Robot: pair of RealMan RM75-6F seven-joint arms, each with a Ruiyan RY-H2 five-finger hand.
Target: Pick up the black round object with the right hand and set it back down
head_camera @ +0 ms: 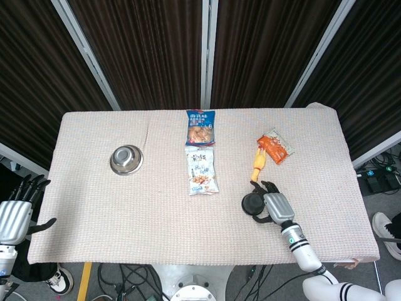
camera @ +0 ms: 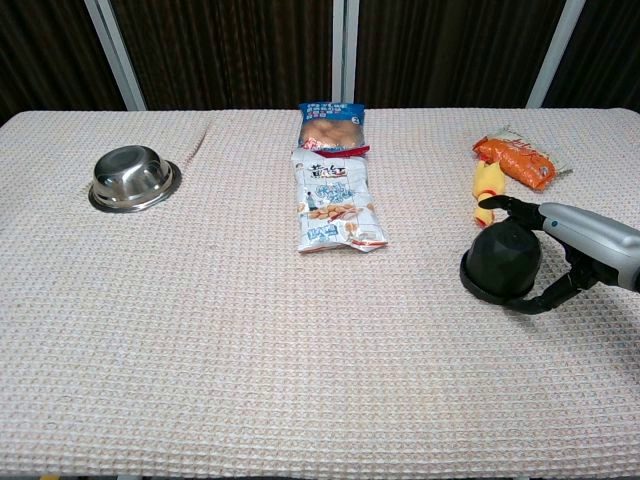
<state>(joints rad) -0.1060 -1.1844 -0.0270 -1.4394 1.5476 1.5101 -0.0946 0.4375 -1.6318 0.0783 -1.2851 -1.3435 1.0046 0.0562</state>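
Note:
The black round object, a dome with a wider rim, rests on the table cloth at the front right. My right hand lies just to its right. Its fingers arch above the dome without pressing it, and the thumb curves around the near side of the rim. My left hand hangs off the table's left front corner with its fingers apart and nothing in it; the chest view does not show it.
A yellow rubber chicken lies just behind the black object, with an orange snack bag beyond it. Two snack packets lie mid-table. A steel bowl sits far left.

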